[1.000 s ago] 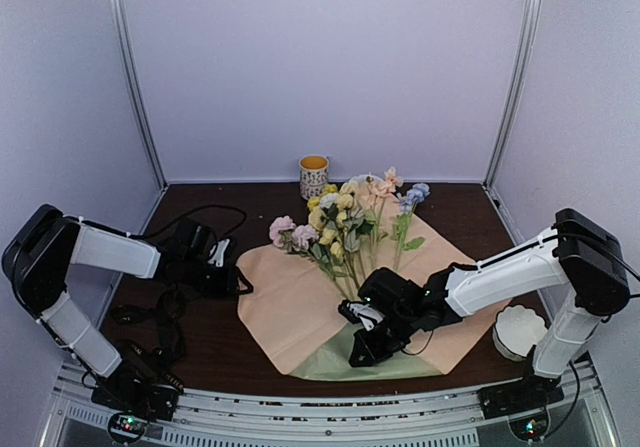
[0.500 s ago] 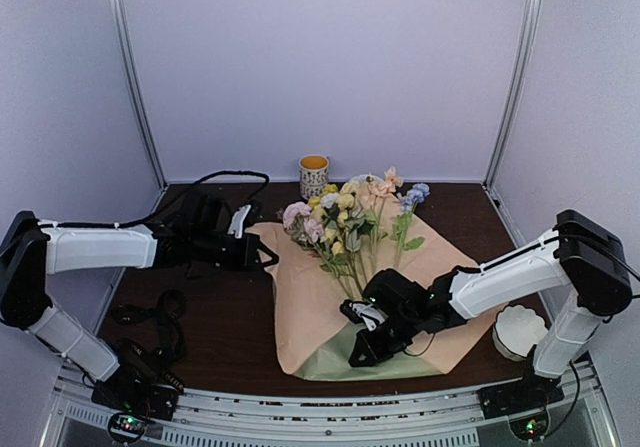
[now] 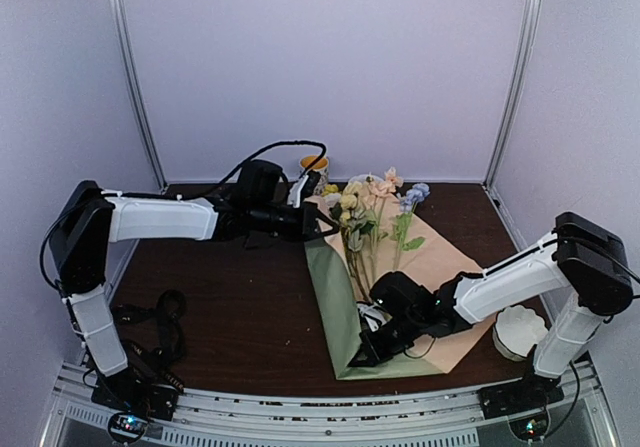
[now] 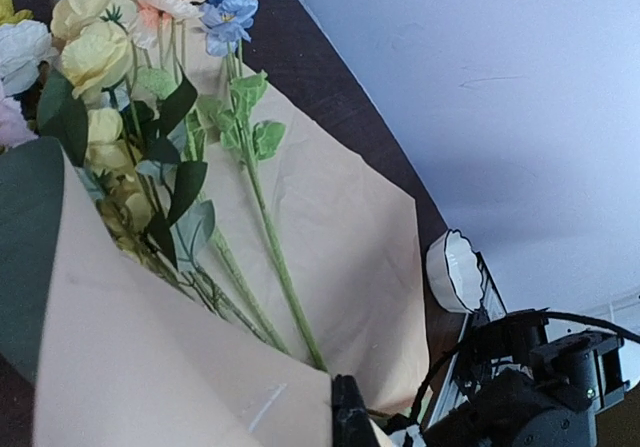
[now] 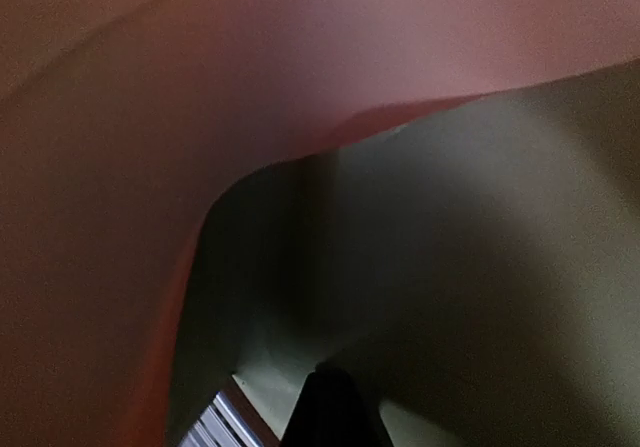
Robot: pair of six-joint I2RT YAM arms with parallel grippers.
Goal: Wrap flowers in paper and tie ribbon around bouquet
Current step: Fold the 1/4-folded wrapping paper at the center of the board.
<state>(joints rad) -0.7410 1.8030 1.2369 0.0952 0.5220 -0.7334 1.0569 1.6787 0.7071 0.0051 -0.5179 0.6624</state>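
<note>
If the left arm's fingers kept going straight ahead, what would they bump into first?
Probably the flowers, right ahead of the left fingers pinching the paper; depth is unclear.

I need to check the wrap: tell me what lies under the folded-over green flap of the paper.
Under that flap of the paper lie the flowers, on its peach face. Blooms and upper stems show past the flap's edge. The stem ends are covered.

flowers point(image 3: 357, 203) on paper point(image 3: 452, 263) | cup point(image 3: 314, 163) behind | white bowl point(image 3: 520, 329) right of paper
</note>
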